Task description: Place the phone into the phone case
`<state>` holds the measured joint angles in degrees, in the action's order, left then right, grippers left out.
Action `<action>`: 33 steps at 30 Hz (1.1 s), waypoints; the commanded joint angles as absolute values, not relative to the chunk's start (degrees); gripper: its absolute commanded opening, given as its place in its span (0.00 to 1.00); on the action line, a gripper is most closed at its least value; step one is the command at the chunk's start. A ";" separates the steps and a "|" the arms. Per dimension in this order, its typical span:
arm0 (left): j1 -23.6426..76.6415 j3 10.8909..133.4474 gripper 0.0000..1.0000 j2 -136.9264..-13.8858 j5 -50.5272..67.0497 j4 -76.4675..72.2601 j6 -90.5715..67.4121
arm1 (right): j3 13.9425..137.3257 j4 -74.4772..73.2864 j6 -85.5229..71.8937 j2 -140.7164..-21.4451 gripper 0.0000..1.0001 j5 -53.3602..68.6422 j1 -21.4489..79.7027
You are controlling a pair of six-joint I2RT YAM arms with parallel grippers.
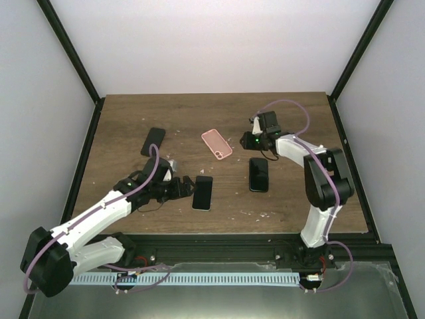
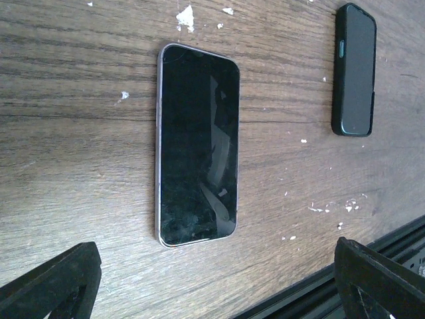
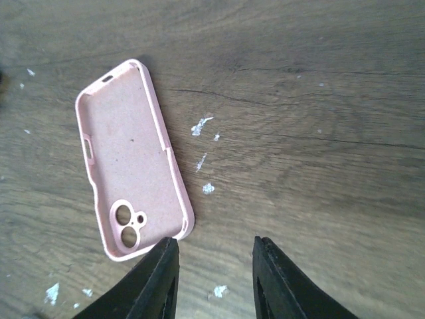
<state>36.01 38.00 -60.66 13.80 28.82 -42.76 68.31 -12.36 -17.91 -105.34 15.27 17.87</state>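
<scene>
No step is completed: the phone (image 2: 197,145) is left uncased ahead of the left gripper (image 2: 214,247), its jaws spread wide and empty. The pink case (image 3: 133,159) lies unfilled beside the right gripper (image 3: 216,240), whose jaws are narrowly parted, nothing grasped.

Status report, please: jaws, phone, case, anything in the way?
Left gripper jaws wide open, beside bare phone. Right gripper jaws apart, empty, near pink case. Case empty, open side up. Nothing between phone and case.
</scene>
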 commanded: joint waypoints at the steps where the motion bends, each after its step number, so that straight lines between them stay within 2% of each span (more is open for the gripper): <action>1: 35.78 37.42 0.97 -59.22 14.16 27.89 -43.21 | 72.90 -11.91 -14.60 -110.78 0.31 13.30 20.83; 14: 35.82 36.56 0.97 -56.69 13.15 29.88 -43.13 | 85.67 -17.97 -11.88 -122.40 0.29 5.87 25.31; 26: 35.82 35.80 0.97 -55.41 13.09 30.04 -43.75 | 89.45 -20.47 -10.38 -126.26 0.27 6.46 25.90; 33: 35.78 35.39 0.97 -54.00 12.79 30.64 -44.02 | 93.07 -21.63 -9.51 -128.70 0.24 2.54 28.24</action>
